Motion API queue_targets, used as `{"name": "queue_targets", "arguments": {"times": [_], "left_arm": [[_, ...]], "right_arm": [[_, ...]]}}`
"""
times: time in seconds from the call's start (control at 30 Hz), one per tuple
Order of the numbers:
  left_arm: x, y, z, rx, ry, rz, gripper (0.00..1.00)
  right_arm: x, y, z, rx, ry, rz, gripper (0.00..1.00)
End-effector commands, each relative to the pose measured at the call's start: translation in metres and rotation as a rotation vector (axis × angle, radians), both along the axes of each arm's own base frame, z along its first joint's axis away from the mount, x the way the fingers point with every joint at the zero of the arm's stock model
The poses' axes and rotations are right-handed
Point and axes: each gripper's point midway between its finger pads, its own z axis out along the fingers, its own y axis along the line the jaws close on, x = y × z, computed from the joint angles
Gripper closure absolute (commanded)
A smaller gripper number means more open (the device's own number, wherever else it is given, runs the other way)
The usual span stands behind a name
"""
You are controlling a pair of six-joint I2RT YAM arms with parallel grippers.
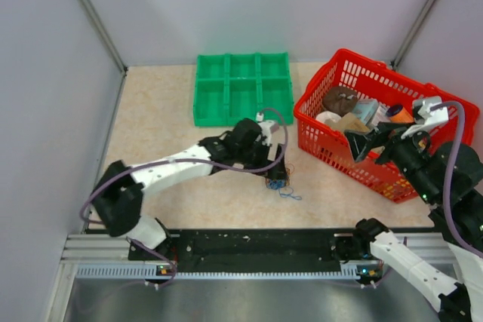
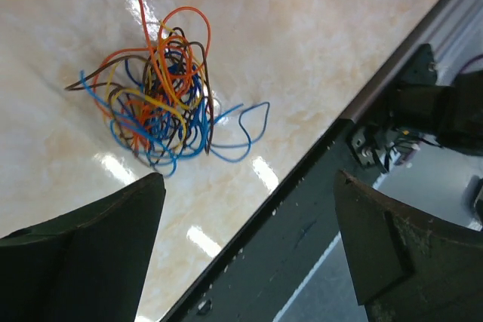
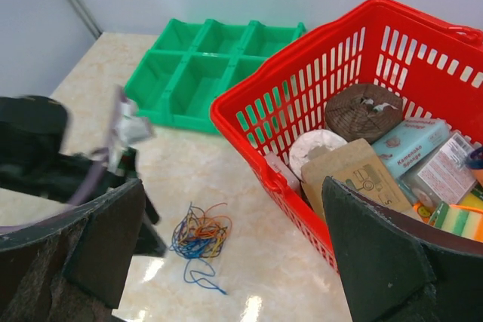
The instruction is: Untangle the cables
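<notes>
The cables [image 2: 158, 107] are a small tangle of thin blue, orange, yellow and dark wires lying on the beige tabletop, with one blue strand looping out to the side. The tangle also shows in the top view [image 1: 280, 185] and in the right wrist view [image 3: 199, 234]. My left gripper [image 1: 275, 173] hovers just behind the tangle; its jaws stand wide open and empty [image 2: 249, 220]. My right gripper [image 1: 365, 145] is raised over the red basket's front wall, open and empty [image 3: 234, 254], well to the right of the tangle.
A green tray with several compartments [image 1: 243, 87] sits at the back. A red basket [image 1: 313, 122] holding boxes, a sponge and round items stands at the right. A black rail [image 1: 256, 245] runs along the table's near edge, close to the tangle.
</notes>
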Motion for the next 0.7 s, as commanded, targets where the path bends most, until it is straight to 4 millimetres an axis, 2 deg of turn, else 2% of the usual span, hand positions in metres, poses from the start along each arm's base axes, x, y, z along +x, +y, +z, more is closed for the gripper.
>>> {"name": "queue_targets", "arguments": {"times": [0.0,0.07,0.13,0.23,0.37,0.43,0.47,0.53,0.57,0.67], "left_arm": [[0.003,-0.049,-0.024,0.033,0.035,0.003,0.04],[-0.007,-0.068,-0.033,0.018,0.055,-0.024,0.07],[-0.009,-0.075,-0.046,0.031,0.079,-0.014,0.11],[-0.007,-0.071,-0.064,0.074,0.071,0.031,0.15],[0.001,-0.056,-0.081,0.172,0.028,0.086,0.2],[0.009,-0.042,-0.086,0.237,-0.006,0.132,0.36],[0.016,-0.033,-0.085,0.266,-0.038,0.174,0.5],[0.024,-0.017,-0.079,0.29,-0.087,0.229,0.65],[0.027,-0.008,-0.074,0.29,-0.106,0.255,0.76],[0.031,0.016,-0.034,0.215,-0.198,0.327,0.98]], "right_arm": [[-0.011,0.003,0.004,0.05,-0.024,0.038,0.01],[-0.014,0.004,0.003,0.063,-0.025,0.049,0.01],[-0.016,0.004,0.002,0.067,-0.023,0.053,0.01],[-0.017,0.006,0.0,0.065,-0.019,0.062,0.01],[-0.014,0.01,-0.009,0.061,0.006,0.073,0.01],[-0.009,0.016,-0.019,0.052,0.043,0.087,0.01],[-0.007,0.019,-0.024,0.05,0.061,0.093,0.02],[-0.001,0.024,-0.035,0.039,0.109,0.094,0.02],[0.003,0.026,-0.041,0.026,0.142,0.091,0.02],[0.013,0.036,-0.054,-0.009,0.235,0.105,0.05]]}}
